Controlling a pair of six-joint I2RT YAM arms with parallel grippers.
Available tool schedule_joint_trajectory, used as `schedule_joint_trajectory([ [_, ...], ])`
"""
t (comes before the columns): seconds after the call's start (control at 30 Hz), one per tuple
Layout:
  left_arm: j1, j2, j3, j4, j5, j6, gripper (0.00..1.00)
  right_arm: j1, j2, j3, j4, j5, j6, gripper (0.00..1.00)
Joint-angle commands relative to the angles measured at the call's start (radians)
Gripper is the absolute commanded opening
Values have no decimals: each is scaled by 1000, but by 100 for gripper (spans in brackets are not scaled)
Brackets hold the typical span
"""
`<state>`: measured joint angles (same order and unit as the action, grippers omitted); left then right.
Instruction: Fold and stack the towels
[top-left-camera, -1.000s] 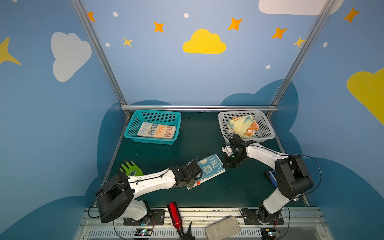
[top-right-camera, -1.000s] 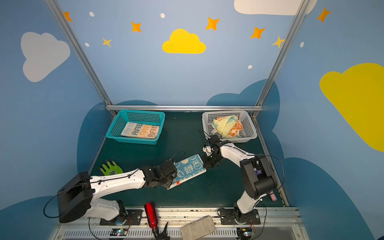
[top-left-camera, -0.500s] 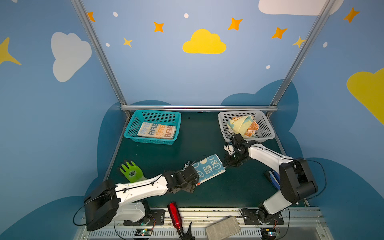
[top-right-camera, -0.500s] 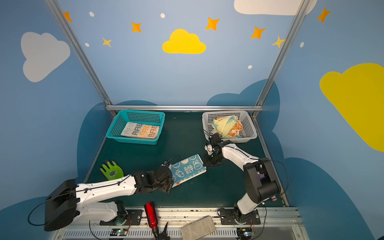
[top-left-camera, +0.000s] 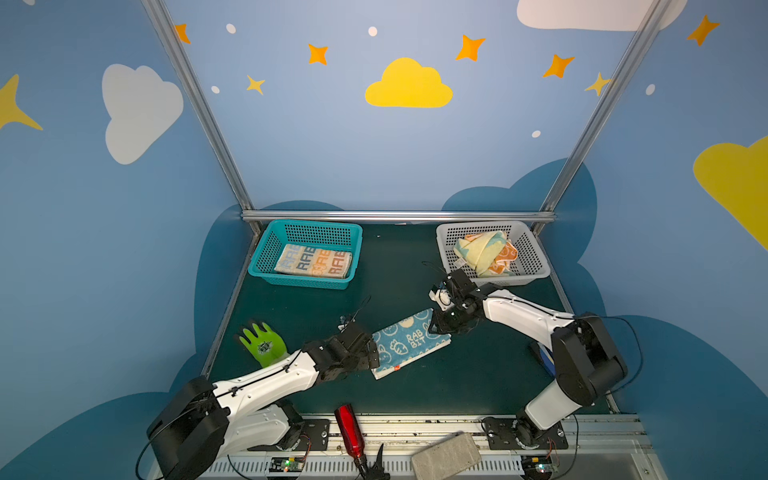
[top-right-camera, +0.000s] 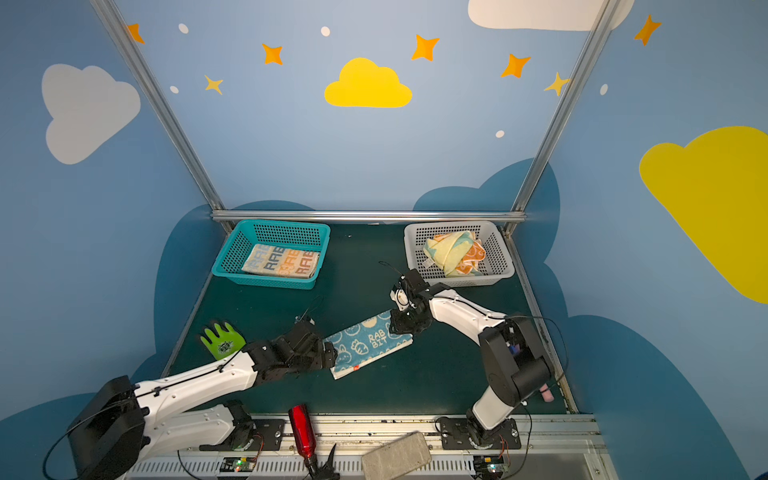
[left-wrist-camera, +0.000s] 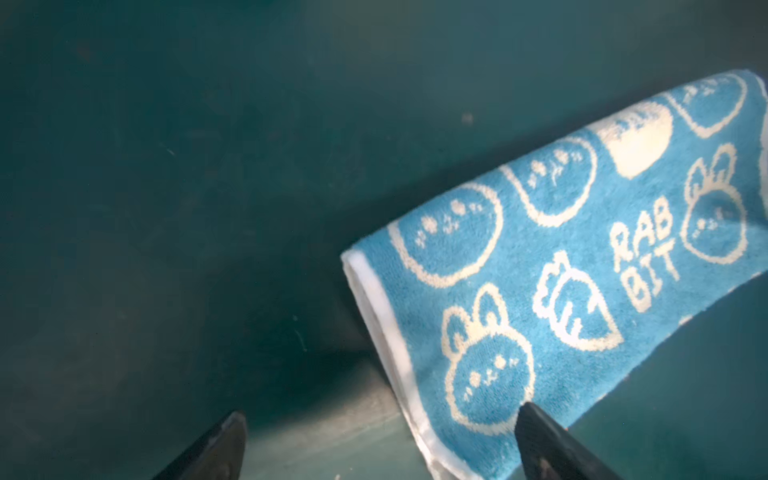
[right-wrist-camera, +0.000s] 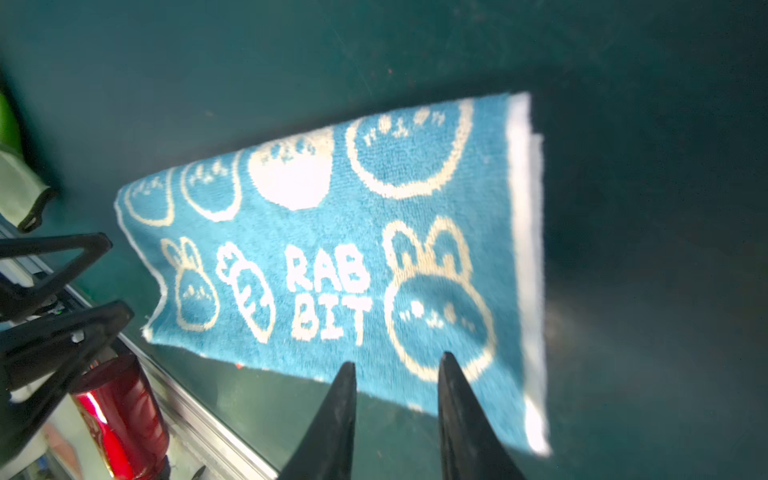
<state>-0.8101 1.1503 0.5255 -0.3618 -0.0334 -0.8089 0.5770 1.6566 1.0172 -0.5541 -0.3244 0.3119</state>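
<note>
Top views both show the dark green bench (top-left-camera: 478, 374) with a teal basket (top-left-camera: 266, 257) holding the folded cream towel (top-left-camera: 313, 262) and a white basket (top-left-camera: 536, 257) holding a crumpled yellow towel (top-left-camera: 478, 249) and orange towel (top-left-camera: 505, 259). The folded blue towel (top-right-camera: 368, 345) lies mid-bench. Left end effector (left-wrist-camera: 380, 419) gapes wide at one short end, empty; right end effector (right-wrist-camera: 397, 365) hovers over the other end, fingers slightly parted, empty.
</note>
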Motion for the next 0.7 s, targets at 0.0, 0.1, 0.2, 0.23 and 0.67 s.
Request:
schedule_joint_trajectory([
  [0.0,7,25,8,24,60,-34,100,2,37,14,64,-15,43,28],
  [0.1,18,53,-9,58,103,-59,100,-3,65,8,77,7,70,27],
  [0.2,29,85,-46,131,156,-82,99,-9,83,-5,94,16,92,24],
  [0.23,36,97,-55,151,170,-85,98,-10,89,-10,98,19,97,23],
  [0.67,72,355,-16,289,350,-60,64,-12,112,-22,112,23,105,10],
])
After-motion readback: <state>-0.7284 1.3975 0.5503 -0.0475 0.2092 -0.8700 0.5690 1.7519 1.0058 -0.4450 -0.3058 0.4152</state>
